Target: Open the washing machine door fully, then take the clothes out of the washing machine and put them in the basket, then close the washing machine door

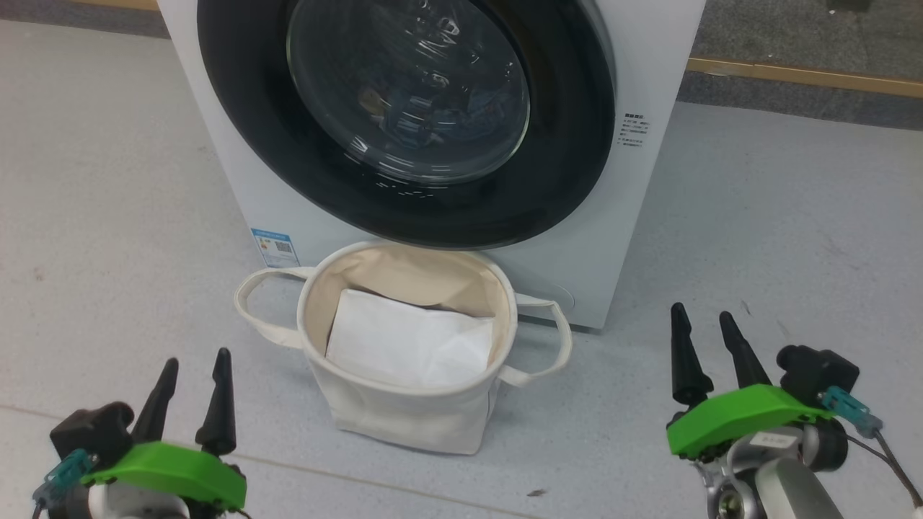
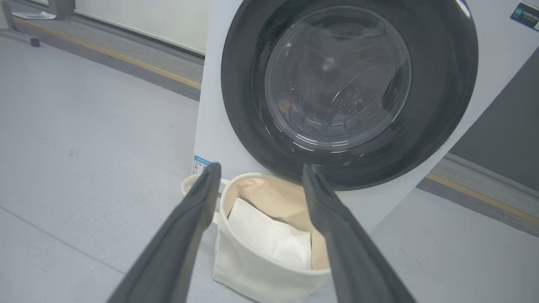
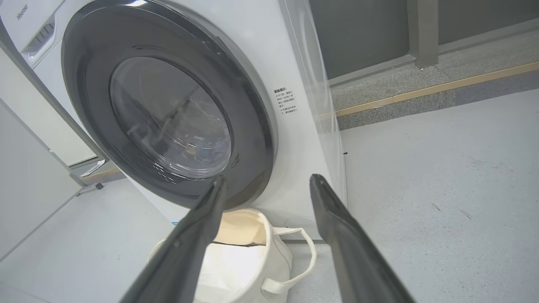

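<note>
The washing machine (image 1: 649,58) stands white and boxy straight ahead. Its washing machine door (image 1: 562,166), black-rimmed with a bulging glass window, lies flat against the front, as also seen on the door (image 2: 442,84) (image 3: 84,84). Only dim bluish and brown patches show behind the glass, so the clothes are not clearly visible. The cream basket (image 1: 404,418) (image 2: 252,273) (image 3: 248,277) sits on the floor right below the door, with a plain white sheet (image 1: 404,339) inside. My left gripper (image 1: 197,357) (image 2: 260,166) is open and empty, left of the basket. My right gripper (image 1: 701,311) (image 3: 268,177) is open and empty, to its right.
Grey floor spreads on both sides of the machine. A raised kerb with a wooden-coloured strip (image 1: 793,72) runs behind it at the right. A small blue sticker (image 1: 274,247) marks the machine's lower left corner. A metal stand foot (image 3: 90,185) sits beside the machine's far side.
</note>
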Controlling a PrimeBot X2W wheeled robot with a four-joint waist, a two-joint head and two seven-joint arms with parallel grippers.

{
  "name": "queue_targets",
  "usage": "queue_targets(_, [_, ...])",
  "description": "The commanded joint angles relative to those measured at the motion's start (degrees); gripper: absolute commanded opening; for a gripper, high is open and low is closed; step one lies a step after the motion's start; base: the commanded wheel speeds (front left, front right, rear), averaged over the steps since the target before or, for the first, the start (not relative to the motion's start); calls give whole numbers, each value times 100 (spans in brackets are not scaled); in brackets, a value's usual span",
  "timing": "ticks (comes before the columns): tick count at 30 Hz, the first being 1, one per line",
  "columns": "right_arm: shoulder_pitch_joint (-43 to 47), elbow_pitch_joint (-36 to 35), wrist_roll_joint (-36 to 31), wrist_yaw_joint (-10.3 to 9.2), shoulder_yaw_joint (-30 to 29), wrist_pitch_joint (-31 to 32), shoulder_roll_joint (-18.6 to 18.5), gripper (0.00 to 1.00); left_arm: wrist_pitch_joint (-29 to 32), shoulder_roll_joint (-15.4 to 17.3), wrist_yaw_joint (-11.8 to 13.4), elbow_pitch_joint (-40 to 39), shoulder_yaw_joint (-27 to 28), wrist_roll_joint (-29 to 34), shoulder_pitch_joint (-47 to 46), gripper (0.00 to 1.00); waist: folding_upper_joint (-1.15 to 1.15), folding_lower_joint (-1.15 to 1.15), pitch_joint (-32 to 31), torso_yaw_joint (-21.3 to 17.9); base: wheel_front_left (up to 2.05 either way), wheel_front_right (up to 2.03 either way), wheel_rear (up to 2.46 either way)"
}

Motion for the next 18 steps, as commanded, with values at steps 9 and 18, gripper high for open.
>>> queue_targets(9, [-502, -220, -909, 25, 272, -222, -40, 100, -233, 330, 74, -302, 171, 577, -386, 100, 0, 0, -19, 2, 0, 0, 0])
queue_targets(18, [-601, -274, -1625, 27, 345, -373, -45, 100, -384, 465, 85, -399, 138, 1099, -395, 100, 0, 0, -47, 9, 0, 0, 0])
